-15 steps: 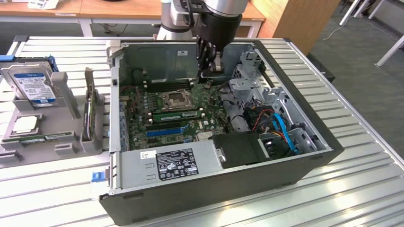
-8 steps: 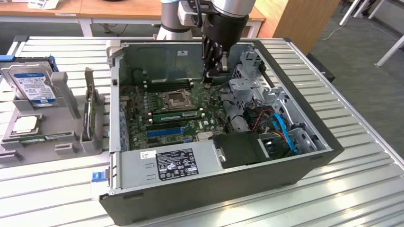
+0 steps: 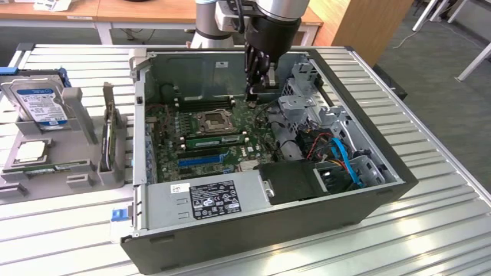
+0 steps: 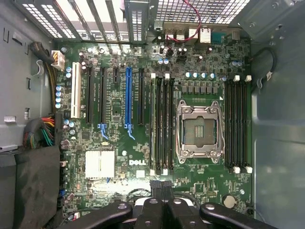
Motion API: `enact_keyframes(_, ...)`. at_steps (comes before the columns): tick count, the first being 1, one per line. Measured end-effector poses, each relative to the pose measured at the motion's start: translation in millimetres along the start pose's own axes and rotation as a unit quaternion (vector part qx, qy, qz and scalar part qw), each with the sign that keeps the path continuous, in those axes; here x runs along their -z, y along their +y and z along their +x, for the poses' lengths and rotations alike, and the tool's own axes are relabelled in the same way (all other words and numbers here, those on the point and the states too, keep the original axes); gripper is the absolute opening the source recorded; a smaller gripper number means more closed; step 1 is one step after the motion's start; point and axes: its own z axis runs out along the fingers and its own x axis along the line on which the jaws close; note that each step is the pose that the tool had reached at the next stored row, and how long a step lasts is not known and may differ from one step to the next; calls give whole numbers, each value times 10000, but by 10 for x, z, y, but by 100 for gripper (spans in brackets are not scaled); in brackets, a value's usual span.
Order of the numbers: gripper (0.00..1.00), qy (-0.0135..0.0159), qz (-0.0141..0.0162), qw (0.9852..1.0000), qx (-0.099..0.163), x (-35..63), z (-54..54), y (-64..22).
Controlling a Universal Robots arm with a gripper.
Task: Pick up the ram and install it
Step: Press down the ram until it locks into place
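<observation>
Hovering over the motherboard (image 3: 165, 138), gripper (image 3: 254, 93) pressed together; drive cage (image 3: 303, 106) just beside it.

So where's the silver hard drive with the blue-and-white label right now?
In the exterior view, the silver hard drive sits in the grey plastic holder on that view's left, outside the open black computer case.

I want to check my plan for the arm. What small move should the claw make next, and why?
Probably lift the claw straight up, clear of the case. It hangs shut above the motherboard, seemingly empty, while a ram lies in the gray holder outside, at the exterior view's left.
</observation>
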Motion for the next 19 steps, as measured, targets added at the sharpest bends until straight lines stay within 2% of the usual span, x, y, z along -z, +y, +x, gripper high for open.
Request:
enact_keyframes(6, 10, 0, 0, 10000, 0, -24, 1, -1)
enact_keyframes(19, 10, 0, 0, 10000, 0, -232, 14, -13)
